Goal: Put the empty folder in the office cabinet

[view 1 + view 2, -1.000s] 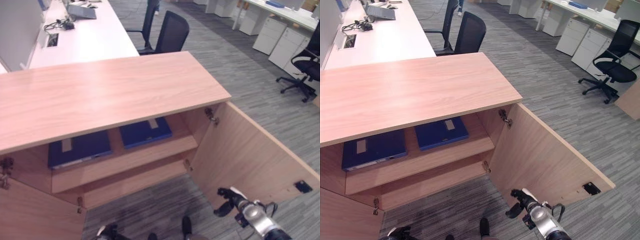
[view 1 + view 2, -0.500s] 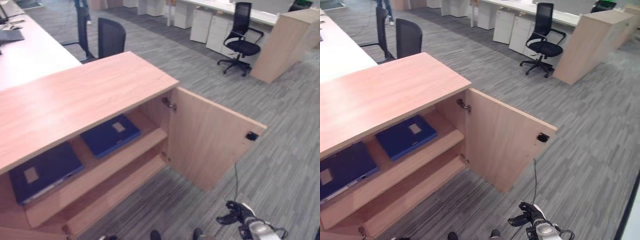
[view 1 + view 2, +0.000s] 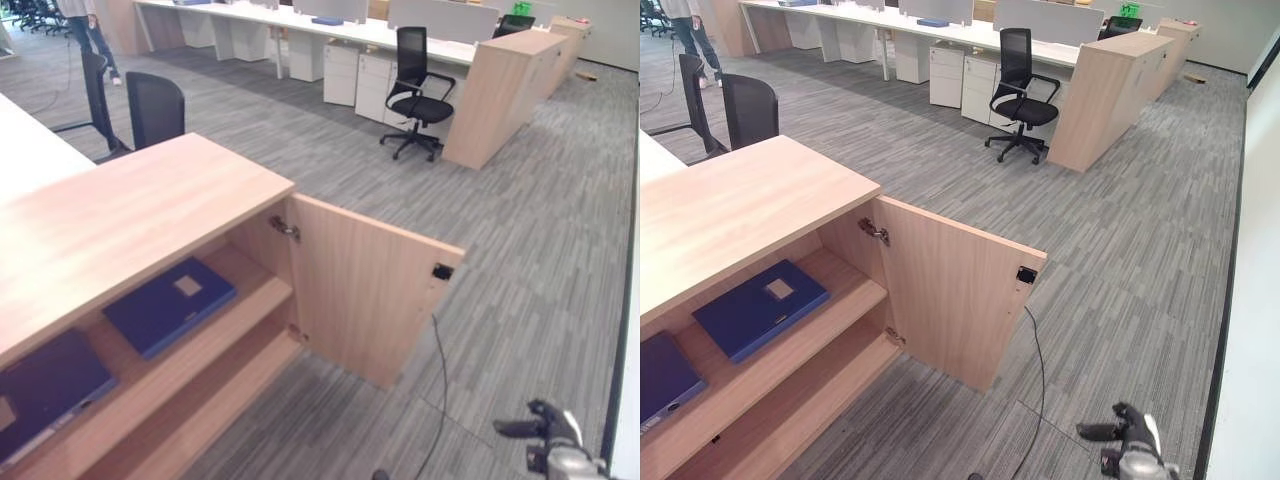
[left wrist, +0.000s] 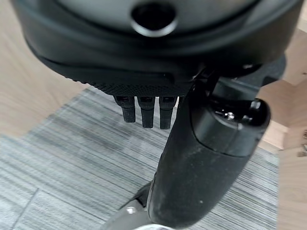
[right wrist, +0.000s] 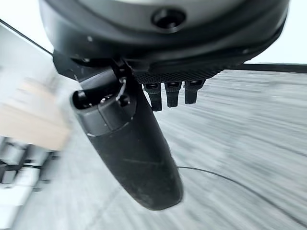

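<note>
I've got the office cabinet (image 3: 150, 215) on my left with its right door (image 3: 365, 290) swung wide open, and there on the upper shelf (image 3: 840, 300) lies a blue folder (image 3: 760, 307), flat, with a pale label on its cover. A second blue folder (image 3: 45, 385) lies flat further left on the same shelf, apart from the first one. I can't tell from here which of the two is the empty one.

My right hand (image 3: 1120, 435) sits low at the right, out over the grey carpet (image 3: 520, 260), well apart from the cabinet and past the open door's free edge. In its wrist view the right hand (image 5: 144, 158) has fingers (image 5: 172, 93) hanging relaxed and the thumb sticking out, nothing between them, only carpet beyond. My left hand (image 4: 206, 158) reads the same in its own wrist view: fingers (image 4: 146, 110) loose, nothing held, carpet and pale wood panels past them. So both hands are empty and both folders are in the cabinet.

Against a second ago, the head camera has swung right: the cabinet has slid to the left of the picture, and I now see more floor, an office chair (image 3: 1018, 95) by the far desks, and a tall wooden cabinet (image 3: 1102, 95). The right hand, which was close under the open door then, now shows clear of it, further to the right. The folders lie on the shelf as they did.
</note>
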You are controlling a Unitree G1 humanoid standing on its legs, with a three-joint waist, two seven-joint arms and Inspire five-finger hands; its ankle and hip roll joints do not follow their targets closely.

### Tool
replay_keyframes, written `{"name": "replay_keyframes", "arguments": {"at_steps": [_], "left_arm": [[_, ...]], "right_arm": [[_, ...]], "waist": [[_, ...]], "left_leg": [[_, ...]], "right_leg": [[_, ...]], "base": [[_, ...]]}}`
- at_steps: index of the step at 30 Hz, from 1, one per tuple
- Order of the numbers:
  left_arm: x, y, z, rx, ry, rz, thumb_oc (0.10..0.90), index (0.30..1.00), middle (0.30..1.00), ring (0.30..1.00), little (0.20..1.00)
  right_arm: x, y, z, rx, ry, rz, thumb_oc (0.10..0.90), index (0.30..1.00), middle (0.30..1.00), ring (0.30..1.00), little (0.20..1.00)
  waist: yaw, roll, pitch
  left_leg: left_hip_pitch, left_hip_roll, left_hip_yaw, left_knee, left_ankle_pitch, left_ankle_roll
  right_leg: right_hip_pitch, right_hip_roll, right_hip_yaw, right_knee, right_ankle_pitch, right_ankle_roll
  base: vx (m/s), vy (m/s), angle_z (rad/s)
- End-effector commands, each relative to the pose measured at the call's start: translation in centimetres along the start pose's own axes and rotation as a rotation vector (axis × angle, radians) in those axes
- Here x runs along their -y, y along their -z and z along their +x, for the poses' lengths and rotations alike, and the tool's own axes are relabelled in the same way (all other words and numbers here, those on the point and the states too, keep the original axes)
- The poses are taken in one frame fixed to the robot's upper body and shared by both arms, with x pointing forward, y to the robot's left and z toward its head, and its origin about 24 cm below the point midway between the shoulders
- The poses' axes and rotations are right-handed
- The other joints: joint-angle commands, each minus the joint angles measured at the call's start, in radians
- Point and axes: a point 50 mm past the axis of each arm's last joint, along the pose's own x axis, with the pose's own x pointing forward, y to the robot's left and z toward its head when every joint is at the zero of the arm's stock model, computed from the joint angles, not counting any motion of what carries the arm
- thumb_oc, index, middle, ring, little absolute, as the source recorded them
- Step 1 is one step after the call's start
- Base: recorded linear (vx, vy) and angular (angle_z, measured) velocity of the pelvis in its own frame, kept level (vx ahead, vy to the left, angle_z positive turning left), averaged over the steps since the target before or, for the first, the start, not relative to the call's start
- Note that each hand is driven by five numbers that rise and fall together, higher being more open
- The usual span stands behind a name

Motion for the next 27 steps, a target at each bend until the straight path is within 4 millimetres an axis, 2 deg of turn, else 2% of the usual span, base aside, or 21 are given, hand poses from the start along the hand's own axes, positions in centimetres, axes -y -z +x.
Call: {"name": "replay_keyframes", "arguments": {"at_steps": [1, 7, 10, 11, 12, 13, 15, 16, 17, 18, 20, 22, 23, 24, 26, 27], "left_arm": [[-0.6, -2.0, 0.2, 0.04, -0.023, 0.062, 0.8, 0.9, 0.9, 0.9, 0.9], [-0.8, -1.0, 0.2, 0.015, -0.029, 0.054, 0.8, 0.9, 0.9, 0.9, 0.9], [-0.8, -0.2, 0.2, -0.012, -0.026, 0.05, 0.8, 0.9, 0.9, 0.9, 0.9], [-0.8, -0.2, 0.2, -0.012, -0.026, 0.048, 0.8, 0.9, 0.9, 0.9, 0.9], [-0.8, 0.1, 0.1, -0.022, -0.026, 0.047, 0.8, 0.9, 0.9, 0.9, 0.9], [-0.6, 0.7, 0.1, -0.038, -0.021, 0.039, 0.8, 0.9, 0.9, 0.9, 0.9], [-0.4, 1.2, 0.0, -0.054, -0.011, 0.035, 0.8, 0.9, 0.9, 0.9, 0.9], [-0.2, 1.5, 0.0, -0.061, -0.004, 0.029, 0.8, 0.9, 0.9, 0.9, 0.9], [-0.2, 1.5, 0.0, -0.062, 0.0, 0.025, 0.8, 0.9, 0.9, 0.9, 0.9], [-0.2, 1.5, 0.0, -0.062, 0.0, 0.025, 0.8, 0.9, 0.9, 0.9, 0.9], [-0.1, 1.4, 0.0, -0.062, 0.012, 0.008, 0.8, 0.9, 0.9, 0.9, 0.9], [0.0, 0.9, 0.0, -0.043, 0.017, 0.012, 0.8, 0.9, 0.9, 0.9, 0.9], [0.0, 0.9, 0.0, -0.043, 0.017, 0.012, 0.8, 0.9, 0.9, 0.9, 0.9], [0.1, 0.6, 0.0, -0.03, 0.025, 0.005, 0.8, 0.9, 0.9, 0.9, 0.9], [0.2, 0.4, 0.0, -0.024, 0.039, 0.004, 0.8, 0.9, 0.9, 0.9, 0.9], [0.3, 0.4, 0.0, -0.019, 0.051, 0.01, 0.8, 0.9, 0.9, 0.9, 0.9]], "right_arm": [[2.8, -12.2, 0.8, 0.401, 0.106, 0.099, 0.8, 0.9, 0.9, 0.9, 0.9], [3.0, -19.7, 0.0, 0.587, 0.101, 0.078, 0.8, 0.9, 0.9, 0.9, 0.9], [1.7, -22.5, -0.6, 0.65, 0.041, 0.052, 0.8, 0.9, 0.9, 0.9, 0.9], [1.6, -22.6, -0.6, 0.652, 0.04, 0.051, 0.8, 0.9, 0.9, 0.9, 0.9], [1.1, -23.3, -0.8, 0.669, 0.014, 0.047, 0.8, 0.9, 0.9, 0.9, 0.9], [-0.4, -24.5, -1.2, 0.698, -0.058, 0.039, 0.8, 0.9, 0.9, 0.9, 0.9], [-2.3, -25.4, -1.8, 0.725, -0.147, 0.039, 0.8, 0.9, 0.9, 0.9, 0.9], [-3.9, -26.0, -2.5, 0.748, -0.228, 0.049, 0.8, 0.9, 0.9, 0.9, 0.9], [-5.0, -26.2, -2.9, 0.76, -0.29, 0.065, 0.8, 0.9, 0.9, 0.9, 0.9], [-5.1, -26.2, -2.9, 0.76, -0.29, 0.065, 0.8, 0.9, 0.9, 0.9, 0.9], [-8.3, -26.1, -4.4, 0.78, -0.476, 0.094, 0.8, 0.9, 0.9, 0.9, 0.9], [-9.8, -25.9, -5.5, 0.798, -0.584, 0.047, 0.8, 0.9, 0.9, 0.9, 0.9], [-9.8, -25.9, -5.5, 0.798, -0.584, 0.047, 0.8, 0.9, 0.9, 0.9, 0.9], [-11.0, -25.5, -6.7, 0.812, -0.7, 0.007, 0.8, 0.9, 0.9, 0.9, 0.9], [-11.9, -24.7, -7.7, 0.816, -0.808, -0.028, 0.8, 0.9, 0.9, 0.9, 0.9], [-12.8, -23.6, -8.9, 0.815, -0.931, -0.091, 0.8, 0.9, 0.9, 0.9, 0.9]], "waist": [[0.045, -0.003, -0.025], [0.076, -0.002, -0.022], [0.089, -0.004, -0.018], [0.086, -0.003, -0.018], [0.091, -0.004, -0.017], [0.096, -0.005, -0.015], [0.101, -0.005, -0.014], [0.106, -0.004, -0.013], [0.109, -0.004, -0.014], [0.108, -0.004, -0.014], [0.113, -0.006, -0.016], [0.113, -0.007, -0.016], [0.113, -0.006, -0.016], [0.112, -0.007, -0.016], [0.111, -0.008, -0.017], [0.111, -0.007, -0.018]], "left_leg": [[0.041, 0.007, -0.13, 0.0, -0.116, -0.021], [0.041, 0.016, -0.154, 0.0, -0.106, -0.036], [0.038, 0.021, -0.161, 0.0, -0.1, -0.044], [0.038, 0.022, -0.162, 0.0, -0.099, -0.044], [0.038, 0.022, -0.164, 0.0, -0.098, -0.046], [0.038, 0.025, -0.169, 0.0, -0.095, -0.049], [0.038, 0.027, -0.173, 0.0, -0.093, -0.052], [0.039, 0.028, -0.176, 0.0, -0.092, -0.054], [0.04, 0.029, -0.177, 0.0, -0.091, -0.056], [0.04, 0.029, -0.177, 0.0, -0.091, -0.056], [0.039, 0.031, -0.181, 0.0, -0.087, -0.063], [0.036, 0.032, -0.182, 0.0, -0.085, -0.066], [0.036, 0.032, -0.183, 0.0, -0.085, -0.066], [0.034, 0.033, -0.183, 0.0, -0.082, -0.069], [0.033, 0.034, -0.183, 0.0, -0.082, -0.071], [0.032, 0.034, -0.182, 0.0, -0.082, -0.074]], "right_leg": [[-0.014, 0.024, -0.002, 0.008, -0.044, 0.031], [0.005, 0.031, -0.03, 0.007, -0.06, 0.02], [0.009, 0.034, -0.038, 0.007, -0.065, 0.015], [0.009, 0.034, -0.039, 0.007, -0.065, 0.015], [0.01, 0.035, -0.041, 0.007, -0.067, 0.014], [0.014, 0.036, -0.047, 0.007, -0.07, 0.011], [0.018, 0.039, -0.05, 0.007, -0.076, 0.008], [0.022, 0.042, -0.053, 0.007, -0.081, 0.006], [0.024, 0.044, -0.056, 0.007, -0.085, 0.005], [0.024, 0.044, -0.056, 0.007, -0.085, 0.005], [0.029, 0.048, -0.06, 0.007, -0.093, 0.001], [0.029, 0.05, -0.062, 0.007, -0.096, -0.001], [0.029, 0.05, -0.063, 0.007, -0.096, -0.001], [0.028, 0.051, -0.063, 0.007, -0.099, -0.001], [0.028, 0.052, -0.064, 0.007, -0.102, -0.001], [0.027, 0.052, -0.066, 0.007, -0.103, 0.0]], "base": [[0.05, -0.09, 0.06], [0.03, -0.057, 0.19], [0.01, -0.045, 0.2], [0.01, -0.031, 0.13], [0.01, -0.037, 0.17], [0.02, -0.048, 0.1], [0.02, -0.036, 0.02], [0.0, 0.0, 0.0], [0.0, 0.0, 0.0], [0.0, 0.0, 0.0], [0.0, 0.0, 0.0], [0.0, 0.0, 0.0], [0.0, 0.0, 0.0], [0.0, 0.0, 0.0], [-0.01, 0.009, -0.05], [-0.01, 0.012, -0.06]]}}
